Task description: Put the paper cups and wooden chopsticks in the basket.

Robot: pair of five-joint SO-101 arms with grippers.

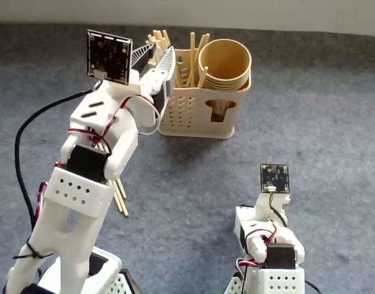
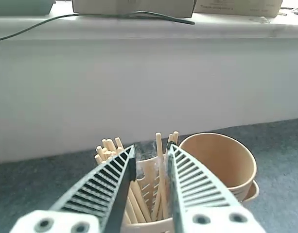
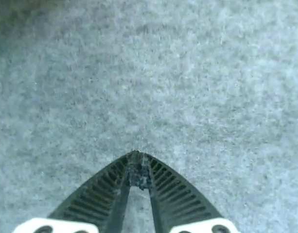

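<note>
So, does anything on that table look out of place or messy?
Yes. A few loose chopsticks lie on the grey mat, partly under the left arm, outside the basket. The other chopsticks stand in the basket next to the stacked cups, so these few look like stragglers.

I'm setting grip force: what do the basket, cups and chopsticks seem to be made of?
The basket looks like moulded plastic: cream, smooth, with even rows of slots. The stacked paper cups look like matte tan paper, with thin rolled rims. The chopsticks look like pale bare wood, possibly bamboo; no grain can be made out.
</note>
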